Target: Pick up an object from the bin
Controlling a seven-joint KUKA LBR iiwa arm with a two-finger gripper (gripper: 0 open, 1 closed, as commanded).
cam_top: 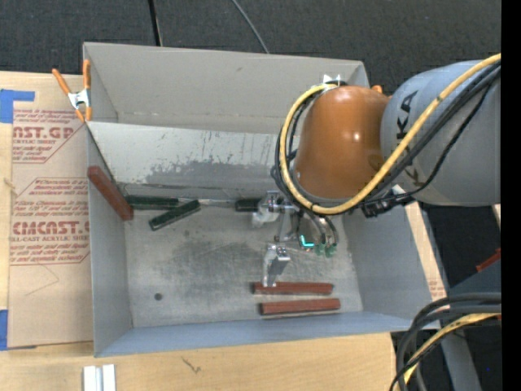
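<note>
My gripper point(274, 265) hangs low over the front right part of the bin floor, its tip just above the left end of a reddish-brown flat bar point(295, 287). A second bar of the same kind point(299, 305) lies parallel to it, close in front, near the bin's front wall. Nothing shows in the gripper. Behind the gripper, along the back of the floor, lies a dark green flat bar.
Two dark green flat bars lie at the back left of the floor. A reddish-brown block point(110, 192) leans against the left wall. The floor's middle and front left are bare grey metal. The arm's orange cover and cables hang over the bin's right side.
</note>
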